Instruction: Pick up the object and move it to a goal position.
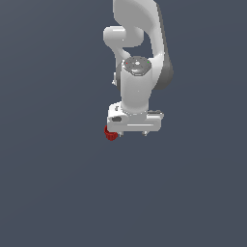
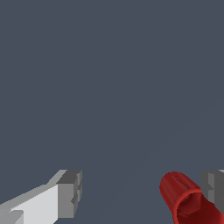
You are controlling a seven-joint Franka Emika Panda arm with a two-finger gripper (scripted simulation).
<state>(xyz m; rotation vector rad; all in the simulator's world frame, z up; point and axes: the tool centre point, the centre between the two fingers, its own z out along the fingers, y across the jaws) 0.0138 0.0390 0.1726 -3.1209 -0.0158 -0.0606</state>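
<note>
Though the arm hides most of it outside, the tool (image 2: 142, 194) stands spread wide, holding nothing. The red object (image 2: 186, 199), cut off by the wrist frame, sits just beside 1 finger (image 2: 213, 186).

A plain, dark slate-grey worktop (image 1: 58, 193) fills both views. A small red ribbed object (image 1: 111, 133) shows against it; whether it rests there cannot be told.

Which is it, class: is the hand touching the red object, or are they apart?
Cannot tell. In the wrist view the red object sits close beside one finger of the open hand, but no clear contact or gap shows.
</note>
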